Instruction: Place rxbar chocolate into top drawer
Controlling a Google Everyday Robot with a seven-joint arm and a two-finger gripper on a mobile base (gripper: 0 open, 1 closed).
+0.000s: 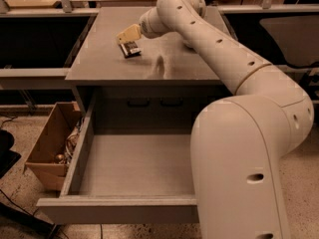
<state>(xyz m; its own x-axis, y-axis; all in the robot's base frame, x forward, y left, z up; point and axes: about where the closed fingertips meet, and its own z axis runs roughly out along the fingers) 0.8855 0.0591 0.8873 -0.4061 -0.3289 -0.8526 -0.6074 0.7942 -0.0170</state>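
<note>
The rxbar chocolate [130, 49], a small dark bar with pale lettering, lies flat on the grey cabinet top [99, 59], toward its middle left. My gripper [125, 36] hangs just above and behind the bar, at the end of the white arm that reaches in from the right. The top drawer [134, 163] is pulled wide open below the cabinet top. Its flat grey bottom is bare and its front panel [119, 209] faces me.
A brown cardboard box [50, 148] with clutter stands on the floor left of the drawer. My white arm [239, 133] fills the right side and hides the back right of the cabinet top. Dark shelves flank the cabinet.
</note>
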